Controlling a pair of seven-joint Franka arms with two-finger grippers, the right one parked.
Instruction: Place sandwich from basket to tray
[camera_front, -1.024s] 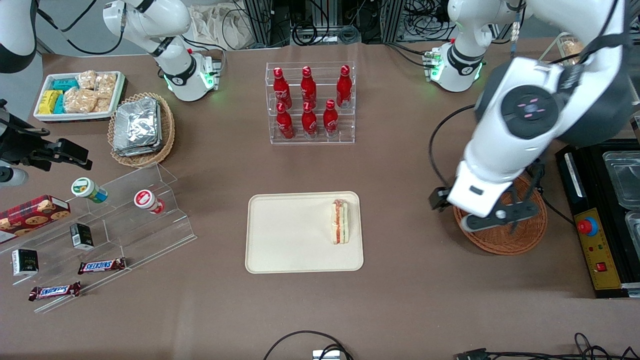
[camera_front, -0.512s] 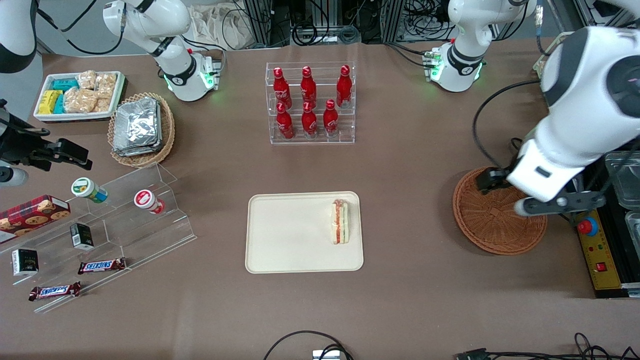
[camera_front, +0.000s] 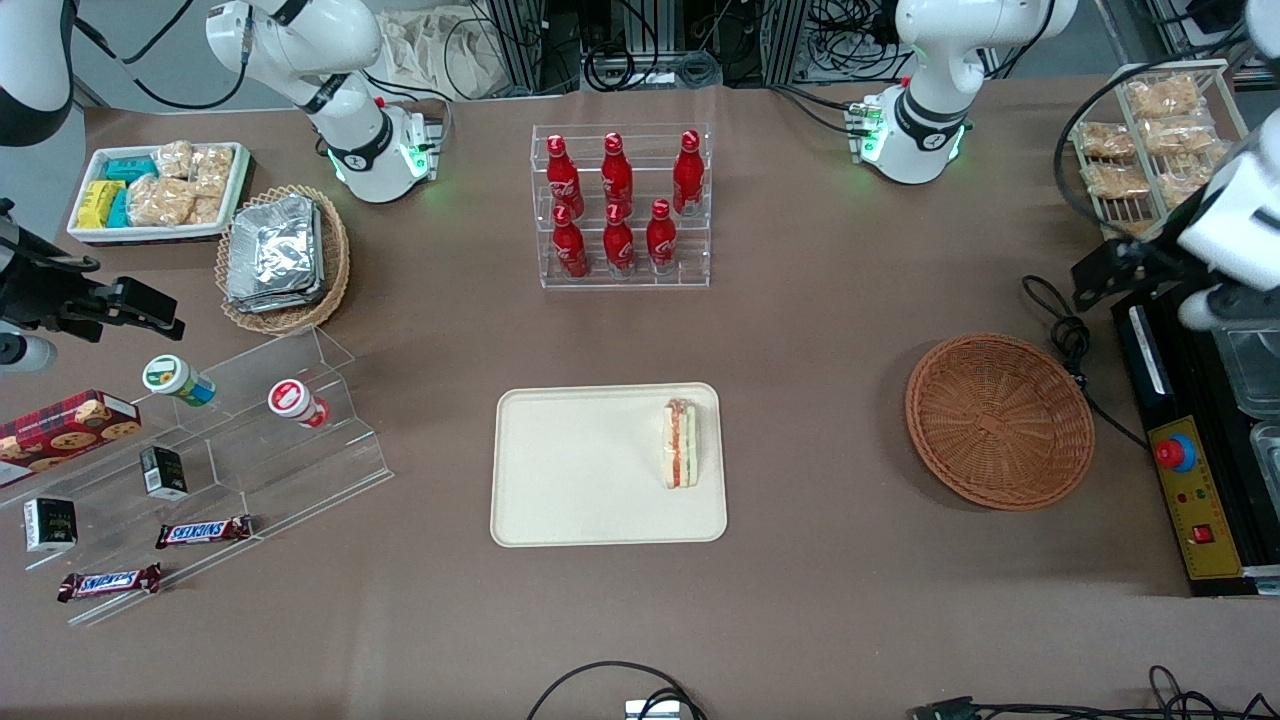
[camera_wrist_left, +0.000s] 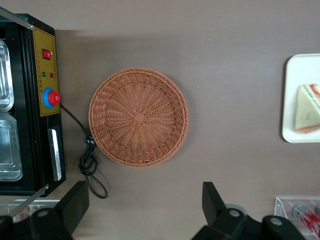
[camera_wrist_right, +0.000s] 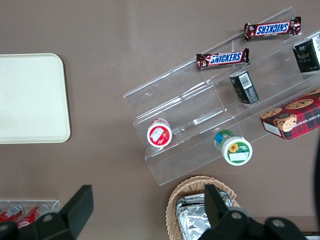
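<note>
The sandwich (camera_front: 681, 443) lies on the cream tray (camera_front: 570, 470), near the tray edge that faces the basket. It also shows in the left wrist view as a pale wedge (camera_wrist_left: 306, 115) on the tray (camera_wrist_left: 296, 75). The reddish-brown wicker basket (camera_front: 999, 420) (camera_wrist_left: 138, 117) is empty. My left gripper (camera_wrist_left: 145, 197) (camera_front: 1215, 300) hangs open high above the table at the working arm's end, off to the side of the basket and over the black machine's edge. Nothing is between its fingers.
A black machine (camera_front: 1195, 470) with a red button (camera_wrist_left: 50, 97) stands beside the basket, with a looped cable (camera_front: 1065, 330) between them. A wire rack of snack packs (camera_front: 1150, 140) and a clear rack of red bottles (camera_front: 622, 205) stand farther from the camera.
The left arm has lifted off the basket and swung out toward its own end of the table, farther from the camera. The basket is now fully uncovered. The sandwich has not moved.
</note>
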